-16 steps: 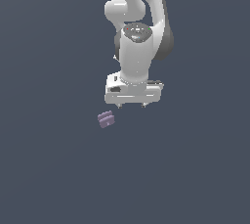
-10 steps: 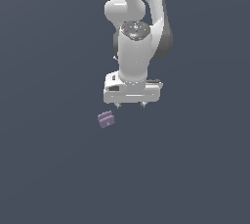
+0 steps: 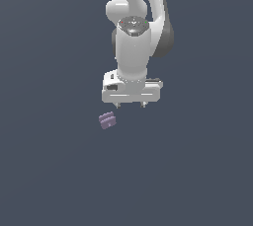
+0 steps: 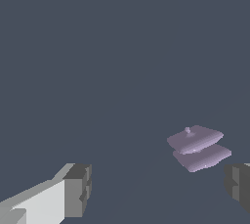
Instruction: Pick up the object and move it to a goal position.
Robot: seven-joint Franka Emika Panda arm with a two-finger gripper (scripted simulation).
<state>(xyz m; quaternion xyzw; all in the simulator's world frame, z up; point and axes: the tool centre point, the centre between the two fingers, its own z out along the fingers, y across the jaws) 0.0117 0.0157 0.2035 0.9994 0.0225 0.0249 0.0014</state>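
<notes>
The white Panda arm (image 3: 136,47) hangs down over a plain dark grey-blue floor (image 3: 49,170), its gripper (image 3: 131,104) pointing at the surface with two short fingertips showing beneath the wide white hand. The fingers (image 4: 78,190) stand spread well apart with nothing between them, so the pincer is released and empty; in the wrist view one grey pad sits at one side of the frame and the other just shows at the opposite edge. The object (image 3: 107,120), a tiny pale purple blocky piece with a groove running across it, lies on the floor just below the gripper and a little toward the exterior view's left, apart from both fingertips. In the wrist view the object (image 4: 198,147) looks like two flat slabs stacked with a gap between them, with a small nub on the upper one, lying near one finger rather than centred between the two.
</notes>
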